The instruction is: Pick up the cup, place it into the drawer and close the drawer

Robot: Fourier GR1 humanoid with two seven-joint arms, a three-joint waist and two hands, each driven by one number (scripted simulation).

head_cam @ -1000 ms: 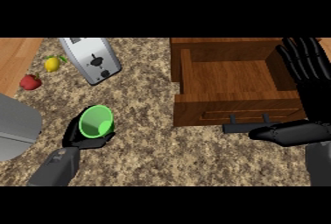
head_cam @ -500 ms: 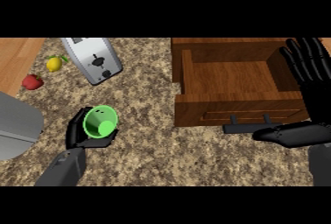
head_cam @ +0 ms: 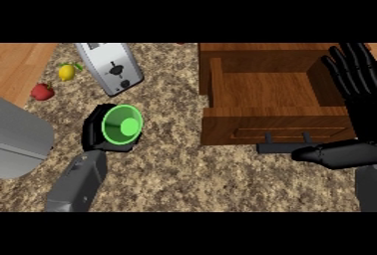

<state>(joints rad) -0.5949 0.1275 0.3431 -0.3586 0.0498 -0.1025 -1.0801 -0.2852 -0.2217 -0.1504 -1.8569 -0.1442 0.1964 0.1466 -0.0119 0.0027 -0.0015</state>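
While the left hand (head_cam: 94,130) curls round it from the left and below, the cup (head_cam: 121,125) sits over the counter (head_cam: 193,175), left of centre. The cup is green, and it is tipped so that its open mouth and round inner bottom face up toward the view. Black fingers wrap its outer wall, hiding most of the outside. Whether the cup's base touches the counter cannot be told. The grey left forearm runs down from the hand to the lower left edge.

To the right of the cup, well apart from it, the drawer (head_cam: 274,127) stands pulled out, a wooden box with bare boards inside. Its front panel faces the lower edge and carries a dark handle (head_cam: 285,147) on two short posts.

The right hand (head_cam: 363,115) shows at the right edge, open, with its fingers straight and pointing up along the drawer's right wall. Its thumb lies low, pointing left, just beside the handle's right end; whether they touch cannot be told.

Above the cup a toaster (head_cam: 110,67) lies at a slant. Left of it are a lemon (head_cam: 67,72) and a red fruit (head_cam: 43,91). A grey block (head_cam: 18,142) fills the left edge.
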